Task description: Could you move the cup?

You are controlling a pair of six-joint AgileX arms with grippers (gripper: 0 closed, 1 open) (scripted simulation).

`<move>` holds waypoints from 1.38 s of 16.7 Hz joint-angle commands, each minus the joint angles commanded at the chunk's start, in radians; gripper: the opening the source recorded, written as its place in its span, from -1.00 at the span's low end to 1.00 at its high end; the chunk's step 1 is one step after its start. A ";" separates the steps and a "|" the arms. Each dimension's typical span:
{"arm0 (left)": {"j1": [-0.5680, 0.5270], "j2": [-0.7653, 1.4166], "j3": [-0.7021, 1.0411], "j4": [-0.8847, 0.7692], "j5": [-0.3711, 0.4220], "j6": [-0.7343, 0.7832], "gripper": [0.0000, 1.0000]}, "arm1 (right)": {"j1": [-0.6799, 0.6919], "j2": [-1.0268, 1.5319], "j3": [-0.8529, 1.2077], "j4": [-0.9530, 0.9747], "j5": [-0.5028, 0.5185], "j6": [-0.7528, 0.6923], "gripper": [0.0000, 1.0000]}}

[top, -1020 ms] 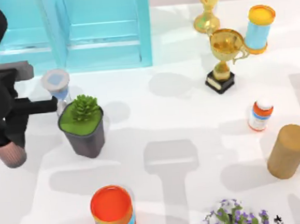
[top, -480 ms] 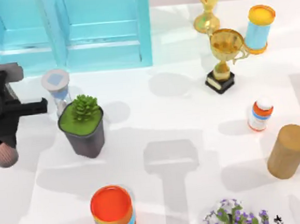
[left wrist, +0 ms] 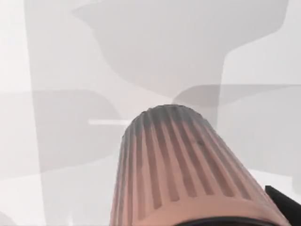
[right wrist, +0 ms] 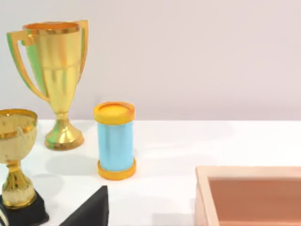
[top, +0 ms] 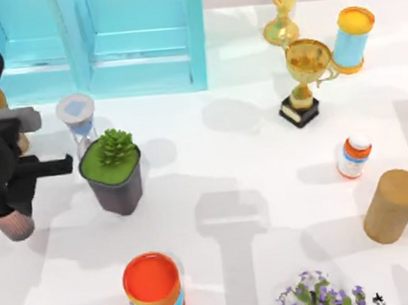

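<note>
Our left tool (top: 10, 210) pinches the small ribbed coppery-brown cup (top: 13, 225) near the tabletop's left edge, mid-carry we judge; next comes setting it down upright.

no text, label, brand or number can be read anywhere.

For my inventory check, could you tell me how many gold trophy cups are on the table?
2: the tall trophy stands at the far edge, right of centre; the black-based trophy just nearer.
</note>
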 joint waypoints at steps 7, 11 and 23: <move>0.005 0.026 -0.063 0.089 0.001 0.004 -1.00 | 0.000 0.000 0.000 0.000 0.000 0.000 1.00; 0.005 0.026 -0.063 0.089 0.001 0.004 -0.55 | 0.000 0.000 0.000 0.000 0.000 0.000 1.00; 0.005 0.026 -0.063 0.089 0.001 0.004 1.00 | 0.000 0.000 0.000 0.000 0.000 0.000 1.00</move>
